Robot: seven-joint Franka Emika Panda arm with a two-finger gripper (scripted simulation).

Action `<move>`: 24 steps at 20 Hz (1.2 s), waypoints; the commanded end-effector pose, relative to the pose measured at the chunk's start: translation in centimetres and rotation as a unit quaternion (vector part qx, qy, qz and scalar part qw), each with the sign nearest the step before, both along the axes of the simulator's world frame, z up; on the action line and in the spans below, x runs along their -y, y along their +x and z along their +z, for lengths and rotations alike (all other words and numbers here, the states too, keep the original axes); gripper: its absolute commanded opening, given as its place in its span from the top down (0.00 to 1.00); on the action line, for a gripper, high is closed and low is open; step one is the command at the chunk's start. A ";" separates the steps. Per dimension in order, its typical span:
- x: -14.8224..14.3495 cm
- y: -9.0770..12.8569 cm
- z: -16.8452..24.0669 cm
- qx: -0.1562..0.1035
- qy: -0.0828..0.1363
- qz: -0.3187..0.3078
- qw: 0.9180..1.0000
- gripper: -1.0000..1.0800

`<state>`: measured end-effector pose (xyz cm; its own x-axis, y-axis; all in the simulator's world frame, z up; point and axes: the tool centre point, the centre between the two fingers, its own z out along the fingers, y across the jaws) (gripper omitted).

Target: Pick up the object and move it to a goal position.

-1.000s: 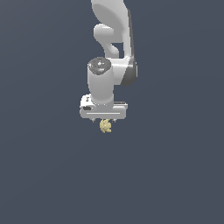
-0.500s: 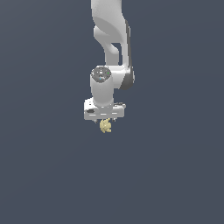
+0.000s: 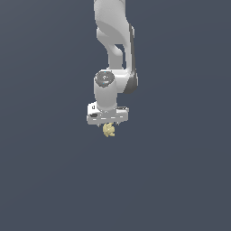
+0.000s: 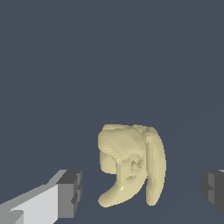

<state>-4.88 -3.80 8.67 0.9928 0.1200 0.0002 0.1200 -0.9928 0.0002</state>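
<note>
The object (image 3: 108,131) is a small pale yellow-tan bunch with pointed lobes, lying on the dark grey floor. In the wrist view the object (image 4: 131,164) sits between my two dark finger pads (image 4: 70,192), with a clear gap on each side. My gripper (image 3: 107,123) hangs straight over it on the white arm, open and touching nothing. In the wrist view the gripper (image 4: 141,191) straddles the object; the second pad shows only at the frame's edge.
A plain dark grey floor (image 3: 180,180) fills both views. The white arm (image 3: 115,40) rises from the hand out of the exterior view's top. No goal marker shows.
The hand has lowered slightly toward the object, and the arm's upper links have shifted. The object has not moved. The jaws stay open.
</note>
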 end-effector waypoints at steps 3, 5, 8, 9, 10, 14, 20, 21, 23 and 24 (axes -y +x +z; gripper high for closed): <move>0.0 -0.1 -1.7 0.000 0.000 0.001 1.000 0.04; 0.0 -0.2 -2.8 0.000 0.000 0.001 1.000 0.04; 0.0 -0.2 -3.9 0.000 0.000 0.002 1.000 0.04; 0.0 -0.2 -4.2 0.000 0.000 0.002 1.000 0.04; 0.0 -0.2 -4.4 0.000 0.000 0.002 1.000 0.04; 0.0 -0.1 -4.6 0.000 0.000 0.002 1.000 1.00; 0.0 -0.1 -4.6 0.000 0.000 0.002 1.000 1.00; 0.0 -0.1 -4.6 0.000 0.000 0.002 1.000 1.00; 0.0 -0.1 -4.6 0.000 0.000 0.002 1.000 1.00; 0.0 -0.1 -4.6 0.000 0.000 0.002 1.000 1.00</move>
